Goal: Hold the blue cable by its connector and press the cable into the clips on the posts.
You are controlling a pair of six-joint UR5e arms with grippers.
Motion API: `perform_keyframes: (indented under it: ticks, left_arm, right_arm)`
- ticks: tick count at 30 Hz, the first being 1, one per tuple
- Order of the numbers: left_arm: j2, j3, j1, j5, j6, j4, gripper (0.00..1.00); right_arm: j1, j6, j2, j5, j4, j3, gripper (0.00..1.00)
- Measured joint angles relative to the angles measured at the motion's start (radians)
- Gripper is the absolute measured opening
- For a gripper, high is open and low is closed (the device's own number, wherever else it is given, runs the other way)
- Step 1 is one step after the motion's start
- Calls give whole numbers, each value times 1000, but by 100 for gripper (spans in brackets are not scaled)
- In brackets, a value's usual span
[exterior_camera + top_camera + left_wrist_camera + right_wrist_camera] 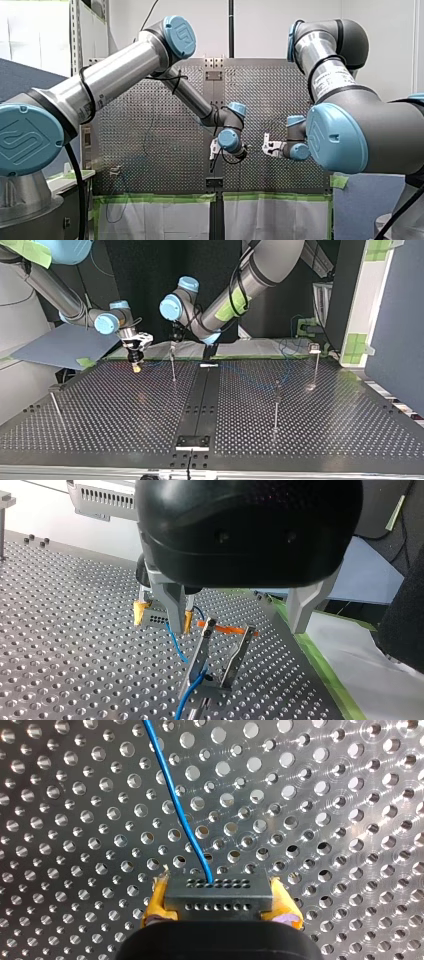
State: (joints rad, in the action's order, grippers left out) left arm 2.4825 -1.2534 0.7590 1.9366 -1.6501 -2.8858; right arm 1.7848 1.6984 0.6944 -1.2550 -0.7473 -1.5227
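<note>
Connector (219,894): clamped in R gripper (220,903) between yellow pads (156,902); cable (173,795) runs lengthwise straight ahead of it to clip (199,650), which sits just under L gripper (235,630), fingers (172,609) wide apart & empty, so L nearer clip; whether cable seated, can't tell

You have bright, even light on the table (320,410), whose holes glint, while the top view's background is dark.

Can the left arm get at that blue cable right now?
Probably yes. The blue cable runs bare from the connector, held in the right gripper, right up to the left gripper, and only the clip stands between them.
</note>
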Motion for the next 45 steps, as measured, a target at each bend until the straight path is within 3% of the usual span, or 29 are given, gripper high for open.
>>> perform_keyframes:
  ticks: [18,24,31,38,45]
  left_arm:
    - [0,-1,0,0,0,-10,99]
    - [-2,-36,-7,-14,7,-6,99]
    - [-41,-100,-14,-32,10,48,99]
    - [-103,-163,-4,-21,7,111,99]
    - [-164,-224,3,-7,-27,172,99]
  right_arm:
    - [0,0,0,0,0,0,0]
    - [0,0,0,0,0,0,0]
    - [-1,3,0,0,0,0,0]
    - [-2,3,0,0,0,0,0]
    - [-2,6,0,0,0,0,0]
